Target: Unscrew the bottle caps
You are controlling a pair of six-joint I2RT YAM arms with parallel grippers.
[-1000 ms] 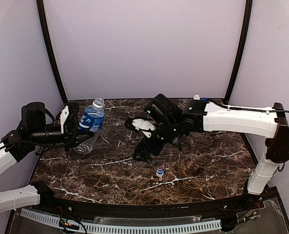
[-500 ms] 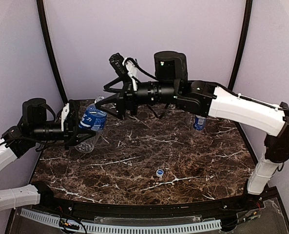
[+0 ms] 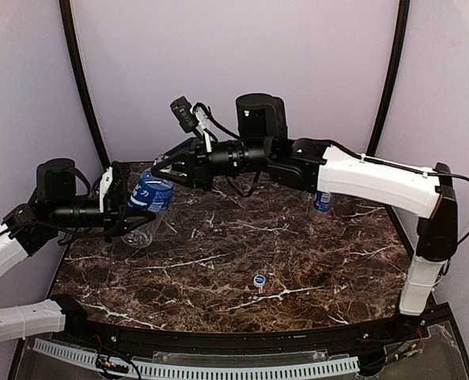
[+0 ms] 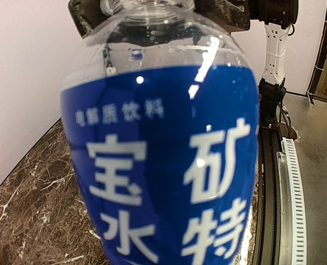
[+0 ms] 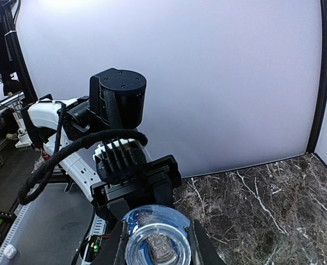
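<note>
While the left gripper [image 3: 131, 212] clamps the blue-labelled bottle [image 3: 149, 196] around its body in the top view, tilted with its neck up and away from the arm bases, the right gripper [image 3: 161, 168] meets that bottle's top. Its jaws are drawn in narrow there and hide the open mouth. A loose blue cap [image 3: 259, 280] lies on the marble table [image 3: 313, 261], well to the right of the held bottle and nearer the bases. A second bottle [image 3: 323, 200] with a blue label stands well to the held bottle's right, partly hidden behind the right arm.

From the left wrist, the held bottle fills the frame. Beads of water cling inside its clear shoulder, but how full it is cannot be told. Black fingers [image 4: 224, 14] press in on either side of its neck.

From the right wrist, the bottle's open mouth shows end-on, pinched between that gripper's two fingers.
</note>
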